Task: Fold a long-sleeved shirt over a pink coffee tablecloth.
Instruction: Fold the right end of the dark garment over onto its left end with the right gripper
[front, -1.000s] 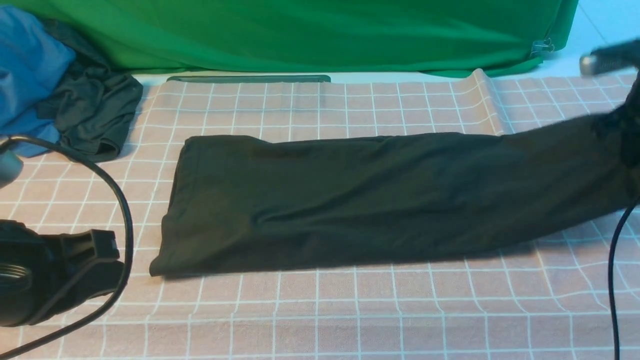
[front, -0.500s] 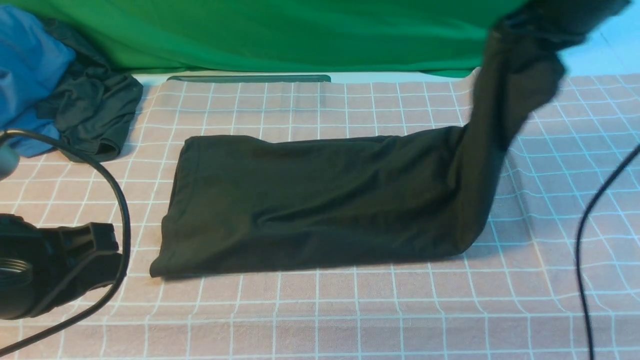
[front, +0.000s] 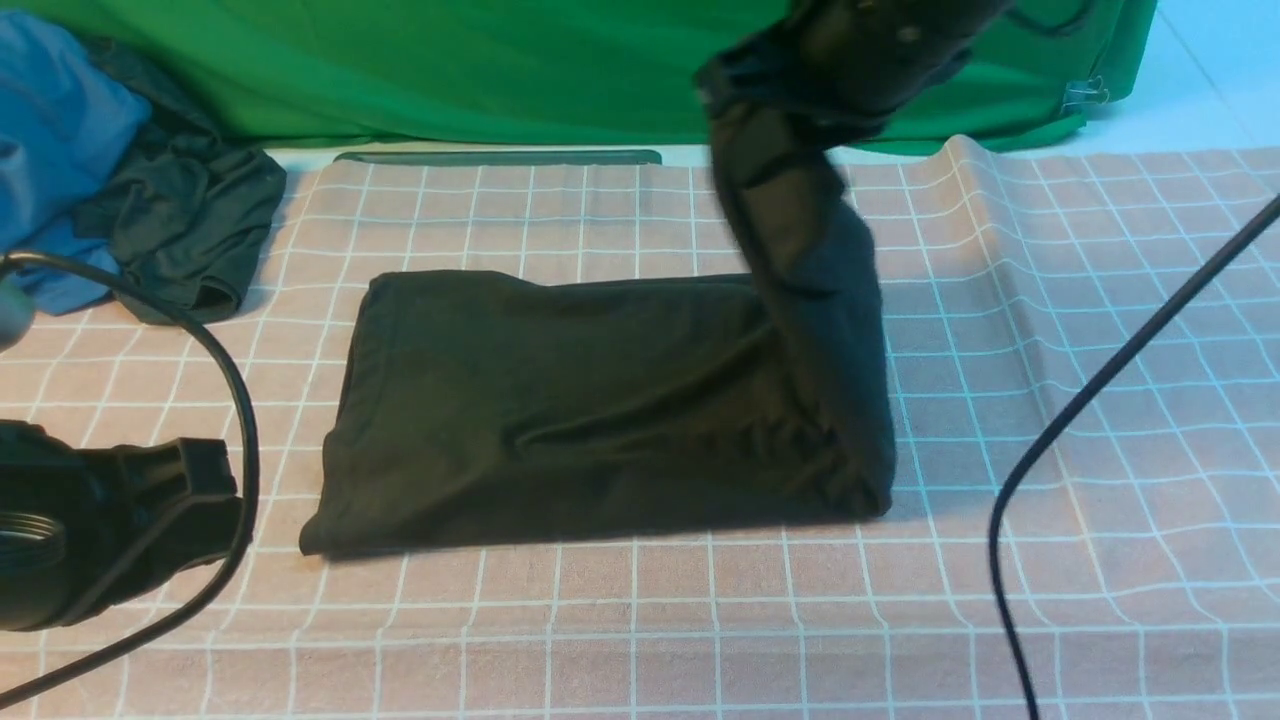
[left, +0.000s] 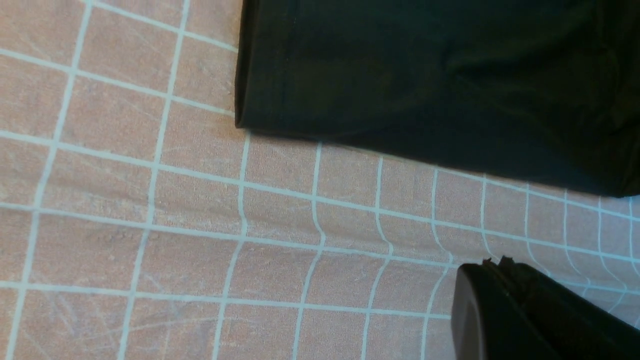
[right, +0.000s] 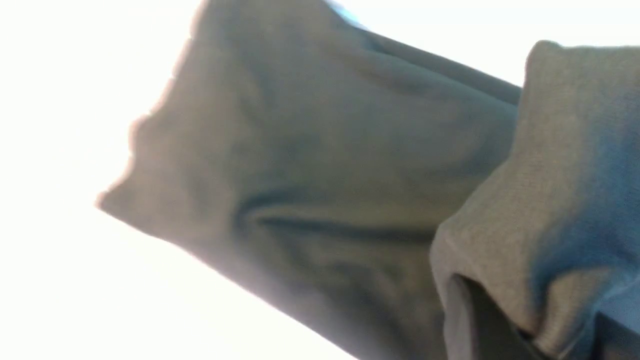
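Note:
The black long-sleeved shirt (front: 560, 400) lies as a folded strip on the pink coffee tablecloth (front: 700, 620). Its right end is lifted and hangs in a steep band from my right gripper (front: 850, 60), which is shut on it high above the shirt's right half. In the right wrist view the shirt's fabric (right: 325, 175) fills much of the picture and wraps over the gripper (right: 525, 340). My left gripper (front: 205, 505) hovers low at the near left, shut and empty. The left wrist view shows it (left: 495, 262) over bare tablecloth (left: 150, 225), short of the shirt's hem (left: 425, 75).
A blue garment (front: 60, 130) and a dark grey-green garment (front: 190, 230) are heaped at the far left. A green cloth (front: 550, 70) hangs along the back. Black cables (front: 1080, 420) (front: 235, 400) cross both sides. The tablecloth has a raised wrinkle (front: 975, 190) at the far right.
My right gripper has swept up and to the left with the shirt's right end, so the flat strip now bends upward near its middle. The left arm has barely moved.

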